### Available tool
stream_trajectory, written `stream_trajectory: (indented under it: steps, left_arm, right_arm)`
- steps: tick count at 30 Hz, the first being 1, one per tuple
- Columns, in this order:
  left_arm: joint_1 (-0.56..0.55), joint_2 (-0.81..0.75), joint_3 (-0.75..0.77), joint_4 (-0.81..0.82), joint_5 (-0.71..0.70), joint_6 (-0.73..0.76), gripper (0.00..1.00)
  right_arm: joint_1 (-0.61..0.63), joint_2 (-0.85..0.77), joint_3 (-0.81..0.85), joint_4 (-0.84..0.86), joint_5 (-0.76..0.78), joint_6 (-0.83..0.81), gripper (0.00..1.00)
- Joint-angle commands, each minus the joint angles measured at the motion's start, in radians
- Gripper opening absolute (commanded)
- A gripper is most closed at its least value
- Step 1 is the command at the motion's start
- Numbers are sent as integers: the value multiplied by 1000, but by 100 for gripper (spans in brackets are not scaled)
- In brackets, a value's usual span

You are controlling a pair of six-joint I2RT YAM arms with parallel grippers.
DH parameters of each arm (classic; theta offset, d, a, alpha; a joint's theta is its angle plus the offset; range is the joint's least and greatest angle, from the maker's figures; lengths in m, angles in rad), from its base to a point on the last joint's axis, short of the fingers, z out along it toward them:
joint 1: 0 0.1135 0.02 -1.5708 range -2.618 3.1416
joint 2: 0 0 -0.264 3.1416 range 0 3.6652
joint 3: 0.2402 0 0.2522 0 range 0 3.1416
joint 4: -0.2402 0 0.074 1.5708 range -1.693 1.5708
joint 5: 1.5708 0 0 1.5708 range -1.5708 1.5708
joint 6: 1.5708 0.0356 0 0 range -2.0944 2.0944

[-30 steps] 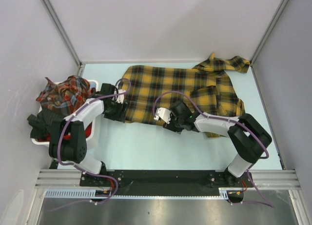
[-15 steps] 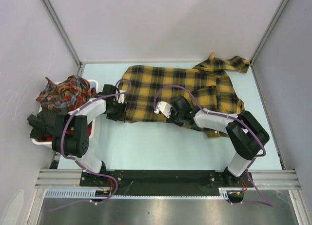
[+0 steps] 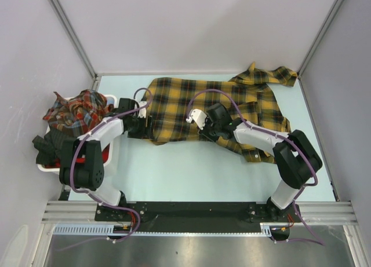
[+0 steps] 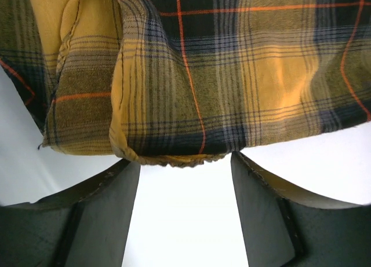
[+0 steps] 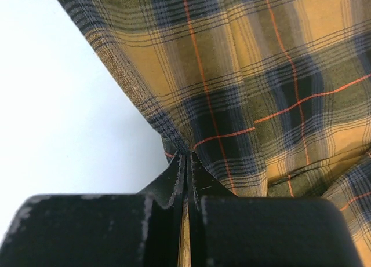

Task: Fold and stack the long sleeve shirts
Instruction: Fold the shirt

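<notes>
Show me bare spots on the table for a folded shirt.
Widest bare patch: the near strip of table between the hem of the yellow shirt and the arm bases. The far half is covered; the basket of red plaid shirts crowds the left.

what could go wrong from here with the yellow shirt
1. The right gripper is shut on the yellow shirt while the left gripper is open, with cloth only at its fingertips; lifting now would likely skew the fold.
2. The cloth in front of the left gripper is doubled over, so it may grab an extra layer.
3. The sleeve lies bunched at the far corner and could drag.
</notes>
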Motion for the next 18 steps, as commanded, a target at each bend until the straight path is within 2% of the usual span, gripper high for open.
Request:
stream_trajectory:
  steps: [1, 4, 11, 15, 18]
  left_arm:
    - [5, 45, -11, 33, -13, -24, 69]
    - [5, 70, 6, 12, -81, -2, 63]
    - [16, 15, 59, -59, -220, 139, 38]
    - [16, 9, 113, -99, -258, 303, 29]
    - [15, -22, 130, -93, -307, 426, 14]
  right_arm:
    - [-25, -2, 74, 17, -36, 35, 0]
    - [-45, 1, 84, 11, -45, 44, 0]
    - [-88, -11, 91, -9, -62, 26, 0]
    - [-119, -17, 101, -13, -79, 23, 0]
    - [-135, -18, 121, -22, -91, 26, 0]
